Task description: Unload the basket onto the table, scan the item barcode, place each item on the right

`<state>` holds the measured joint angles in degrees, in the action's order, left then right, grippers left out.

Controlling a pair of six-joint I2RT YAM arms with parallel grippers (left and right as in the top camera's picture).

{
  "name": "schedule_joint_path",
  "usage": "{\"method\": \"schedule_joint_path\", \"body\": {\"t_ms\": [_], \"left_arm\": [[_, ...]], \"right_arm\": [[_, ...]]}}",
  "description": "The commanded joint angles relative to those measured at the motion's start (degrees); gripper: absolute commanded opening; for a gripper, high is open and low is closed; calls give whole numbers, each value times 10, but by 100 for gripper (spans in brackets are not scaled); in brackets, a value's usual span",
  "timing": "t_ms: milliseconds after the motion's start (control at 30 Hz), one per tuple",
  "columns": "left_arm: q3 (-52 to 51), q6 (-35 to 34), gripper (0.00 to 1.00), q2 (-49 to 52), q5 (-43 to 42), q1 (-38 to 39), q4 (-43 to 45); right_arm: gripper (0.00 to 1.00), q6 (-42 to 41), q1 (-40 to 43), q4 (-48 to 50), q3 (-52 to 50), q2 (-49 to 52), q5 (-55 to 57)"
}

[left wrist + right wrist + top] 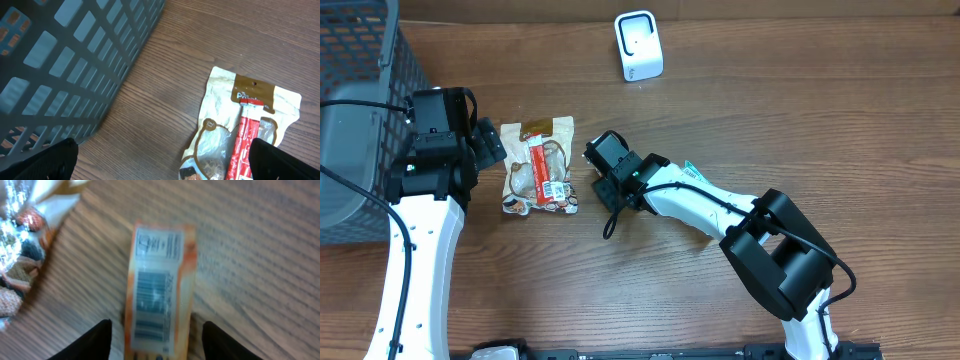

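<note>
The left jaws gape wide beside the snack bag point(538, 165). The right jaws stand open astride the orange packet point(159, 295), its barcode facing up. Best to grip its long edges squarely, leaving the barcode uncovered for the scanner point(638, 45).

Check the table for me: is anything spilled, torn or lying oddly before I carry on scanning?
Nothing spilled or torn. The small orange-edged packet lies on the wooden table, barcode label up, between the right gripper's open fingers, not held. The crumpled clear snack bag lies beside it; the white scanner stands upright.
</note>
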<state>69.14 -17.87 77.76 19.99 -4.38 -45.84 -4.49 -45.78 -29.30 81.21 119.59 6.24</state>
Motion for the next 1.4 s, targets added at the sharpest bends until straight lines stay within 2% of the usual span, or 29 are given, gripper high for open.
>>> {"method": "schedule_joint_path", "body": {"t_ms": [0, 33, 67, 100, 133, 167, 200, 233, 267, 333, 367, 400, 433, 467, 500, 533, 567, 600, 633, 700, 867, 933, 967, 1100, 1167, 1233, 1367], "left_arm": [[7, 1, 100, 2, 10, 2, 0], [7, 1, 100, 2, 10, 2, 0], [7, 1, 100, 2, 10, 2, 0], [7, 1, 100, 2, 10, 2, 0], [7, 1, 100, 2, 10, 2, 0], [7, 1, 100, 2, 10, 2, 0], [7, 1, 100, 2, 10, 2, 0], [7, 1, 100, 2, 10, 2, 0], [7, 1, 100, 2, 10, 2, 0], [7, 1, 100, 2, 10, 2, 0], [7, 1, 100, 2, 10, 2, 0], [7, 1, 100, 2, 10, 2, 0], [7, 1, 100, 2, 10, 2, 0], [7, 1, 100, 2, 10, 2, 0], [7, 1, 100, 2, 10, 2, 0], [7, 1, 100, 2, 10, 2, 0], [7, 1, 100, 2, 10, 2, 0], [7, 1, 100, 2, 10, 2, 0], [7, 1, 100, 2, 10, 2, 0], [7, 1, 100, 2, 10, 2, 0], [7, 1, 100, 2, 10, 2, 0], [7, 1, 100, 2, 10, 2, 0], [7, 1, 100, 2, 10, 2, 0], [7, 1, 100, 2, 10, 2, 0], [7, 1, 100, 2, 10, 2, 0], [7, 1, 100, 2, 10, 2, 0], [7, 1, 100, 2, 10, 2, 0]], "right_arm": [[59, -2, 5, 29, -3, 3, 1], [54, -2, 5, 38, -3, 3, 1], [42, -2, 5, 46, -3, 3, 1], [9, -2, 5, 54, -3, 3, 1], [5, -2, 5, 57, -3, 3, 1], [6, -2, 5, 59, -3, 3, 1], [21, -2, 5, 60, -3, 3, 1], [45, -2, 5, 61, -3, 3, 1], [59, -2, 5, 63, -3, 3, 1], [59, -2, 5, 67, -3, 3, 1], [56, -2, 5, 72, -3, 3, 1], [45, -2, 5, 79, -3, 3, 1], [27, -2, 5, 82, -3, 3, 1], [13, -3, 5, 86, -3, 3, 1], [5, -6, 5, 90, -3, 3, 1], [8, -17, 5, 94, -3, 3, 1], [38, -17, 5, 96, -3, 3, 1], [47, -17, 5, 100, -3, 3, 1], [50, -17, 5, 103, -3, 3, 1], [52, -18, 5, 106, -3, 3, 1], [50, -92, 5, 108, -3, 3, 19], [31, -114, 5, 108, -3, 3, 21], [27, -124, 5, 108, -3, 3, 26], [25, -160, 5, 106, -2, 3, 43], [25, -181, 5, 104, -1, 3, 47], [39, -196, 5, 104, -1, 3, 49], [49, -195, 5, 98, -1, -6, 56]]}}
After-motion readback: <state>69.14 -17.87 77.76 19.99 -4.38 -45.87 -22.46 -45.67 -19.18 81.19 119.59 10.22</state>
